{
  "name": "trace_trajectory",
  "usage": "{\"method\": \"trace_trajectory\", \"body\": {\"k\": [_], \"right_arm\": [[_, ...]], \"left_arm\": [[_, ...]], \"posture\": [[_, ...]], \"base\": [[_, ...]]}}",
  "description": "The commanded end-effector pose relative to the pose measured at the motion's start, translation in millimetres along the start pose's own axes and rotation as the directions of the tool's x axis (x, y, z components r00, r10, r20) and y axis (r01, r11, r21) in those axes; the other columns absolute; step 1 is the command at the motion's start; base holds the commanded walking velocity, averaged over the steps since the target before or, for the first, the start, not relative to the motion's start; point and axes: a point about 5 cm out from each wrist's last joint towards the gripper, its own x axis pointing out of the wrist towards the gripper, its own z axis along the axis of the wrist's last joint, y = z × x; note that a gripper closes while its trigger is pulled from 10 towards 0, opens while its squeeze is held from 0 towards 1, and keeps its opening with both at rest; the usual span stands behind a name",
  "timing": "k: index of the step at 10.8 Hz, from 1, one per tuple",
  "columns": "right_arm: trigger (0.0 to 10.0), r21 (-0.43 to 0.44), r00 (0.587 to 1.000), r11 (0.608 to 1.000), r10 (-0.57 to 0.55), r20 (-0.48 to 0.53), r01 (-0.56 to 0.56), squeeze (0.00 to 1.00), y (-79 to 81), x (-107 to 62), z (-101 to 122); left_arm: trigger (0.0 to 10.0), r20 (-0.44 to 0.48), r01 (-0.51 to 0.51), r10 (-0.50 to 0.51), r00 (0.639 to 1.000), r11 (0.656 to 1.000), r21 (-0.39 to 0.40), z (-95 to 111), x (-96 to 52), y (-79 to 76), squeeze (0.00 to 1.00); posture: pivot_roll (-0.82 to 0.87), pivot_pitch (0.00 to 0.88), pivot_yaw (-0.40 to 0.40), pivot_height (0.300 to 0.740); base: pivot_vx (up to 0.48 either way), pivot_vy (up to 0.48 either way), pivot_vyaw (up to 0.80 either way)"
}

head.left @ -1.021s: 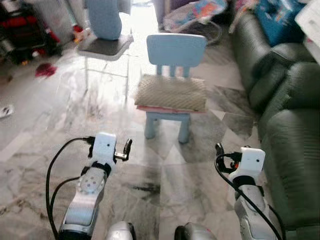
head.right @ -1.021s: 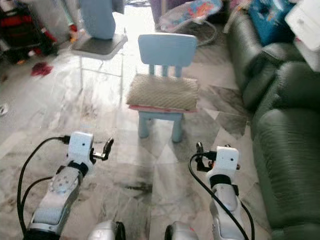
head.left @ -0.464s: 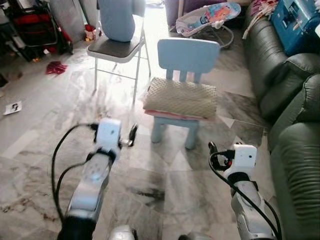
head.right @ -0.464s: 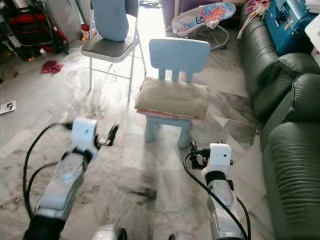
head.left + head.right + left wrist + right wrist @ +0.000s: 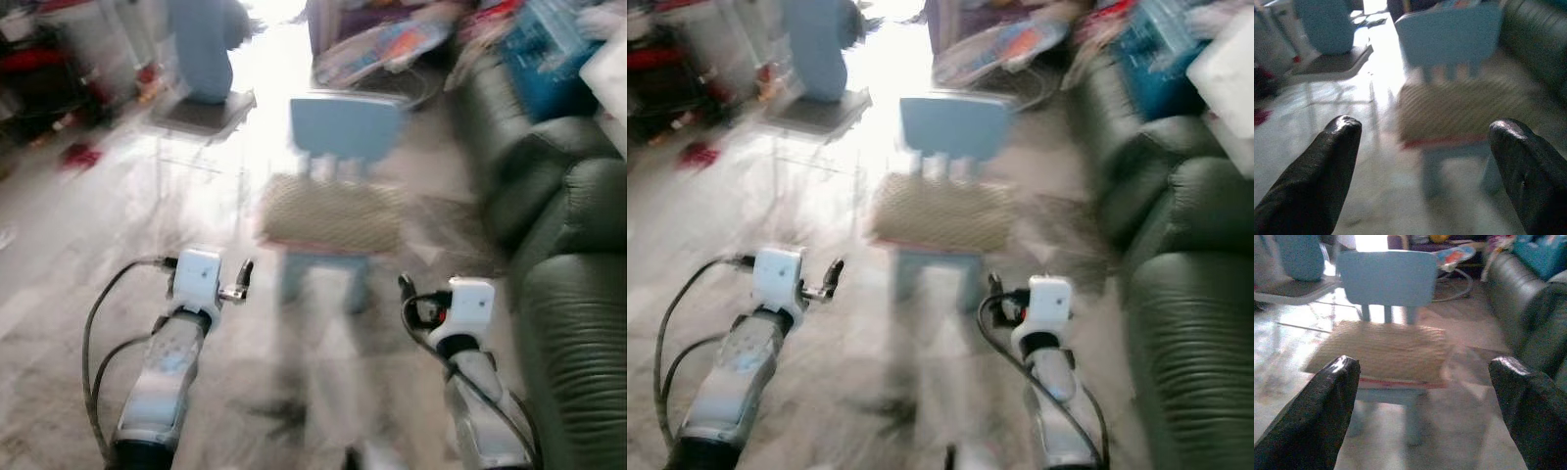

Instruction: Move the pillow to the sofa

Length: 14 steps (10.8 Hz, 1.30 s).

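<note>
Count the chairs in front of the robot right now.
2: the small light-blue chair holding the pillow straight ahead, and a folding chair behind it to the robot's left. Blur may hide others.

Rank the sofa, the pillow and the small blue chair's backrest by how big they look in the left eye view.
1. sofa, largest, though it's nearest the camera.
2. pillow.
3. backrest, smallest; it sits slightly farther back, and blur softens its edges.

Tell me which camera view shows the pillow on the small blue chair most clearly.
The right wrist view: the pillow is large and least blurred, lying on the blue chair. The left wrist view shows it blurred and striped. Both eye views show it small and smeared.
</note>
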Motion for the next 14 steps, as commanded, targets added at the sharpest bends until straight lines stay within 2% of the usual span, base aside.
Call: {"method": "trace_trajectory", "body": {"k": [1,4,6,9,14], "right_arm": [[10.0,0.023,1.000,1.000,0.016,0.025,-0.016,0.00,8.7,4.5,6.8],[10.0,0.007,0.999,1.000,0.025,0.022,-0.025,0.00,5.8,5.6,7.3],[10.0,0.004,0.999,0.999,0.032,0.028,-0.032,0.00,0.6,8.9,10.5],[10.0,-0.014,0.998,0.999,0.052,0.026,-0.052,0.00,1.7,10.5,11.6],[10.0,-0.016,0.999,0.999,0.046,0.018,-0.045,0.00,1.2,6.7,8.3]], "left_arm": [[10.0,0.001,-0.034,0.034,0.999,0.999,0.022,0.5,-2.7,12.2,0.00],[10.0,-0.001,-0.055,0.055,0.998,0.998,0.014,1.4,0.4,15.4,0.00],[10.0,-0.030,-0.080,0.080,0.996,0.997,0.014,-2.0,0.8,15.2,0.00],[10.0,-0.042,-0.090,0.091,0.995,0.996,0.028,-5.1,-1.6,17.3,0.00],[10.0,-0.032,-0.062,0.062,0.998,0.998,0.028,-4.1,-1.4,9.6,0.00]], "posture": [[-0.05,0.070,0.003,0.740],[-0.06,0.071,-0.003,0.740],[-0.05,0.075,-0.009,0.740],[-0.05,0.082,-0.017,0.740],[-0.06,0.087,-0.016,0.740]], "base": [[0.480,0.000,0.00],[0.477,0.000,0.00],[0.403,0.261,0.00],[0.356,0.322,0.00],[0.414,0.064,0.00]]}}
